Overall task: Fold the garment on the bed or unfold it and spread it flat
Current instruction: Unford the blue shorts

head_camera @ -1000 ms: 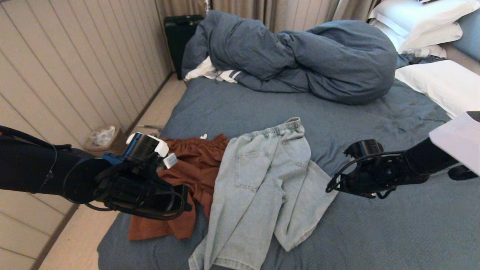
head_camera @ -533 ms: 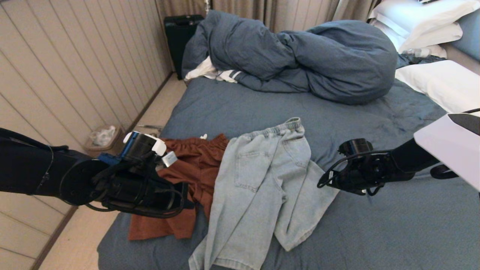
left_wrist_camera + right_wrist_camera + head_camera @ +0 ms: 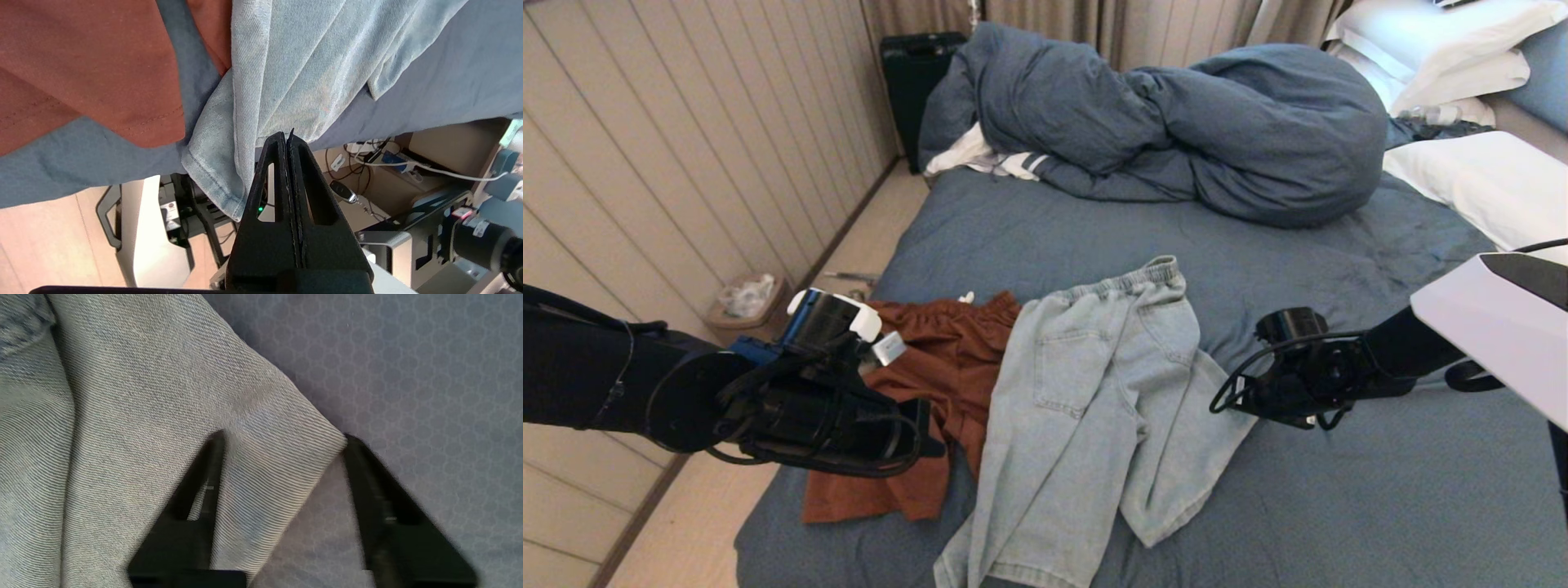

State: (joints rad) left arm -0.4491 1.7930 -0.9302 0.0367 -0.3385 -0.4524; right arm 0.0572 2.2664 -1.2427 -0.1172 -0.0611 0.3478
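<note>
Bed [image 3: 1339,490]: slate-blue sheet, wrinkled, filling most of the head view; its near left corner lies below the left arm.
Duvet [image 3: 1176,122]: matching blue, bunched in a heap along the far edge of the bed.
Pillows [image 3: 1486,180]: white, stacked at the far right corner.
Jeans [image 3: 1094,392]: light-blue denim, crumpled, lying near the near edge of the bed, waistband toward the far side, one leg end hanging over the near edge.
Rust-brown garment [image 3: 939,367]: lies on the bed toward its left edge, partly under the jeans' left side.
Left gripper [image 3: 287,139]: jaws pressed fully together with nothing between them; it hangs over the near left corner of the bed, tips just beside the hanging denim hem.
Right gripper [image 3: 282,441]: jaws spread partway, straddling a folded corner of the jeans at their right edge; one finger [image 3: 204,473] rests on the denim, the other stands over the bare sheet. The cloth is not pinched yet.
Suitcase [image 3: 915,73]: black, on the floor beyond the far left corner.
</note>
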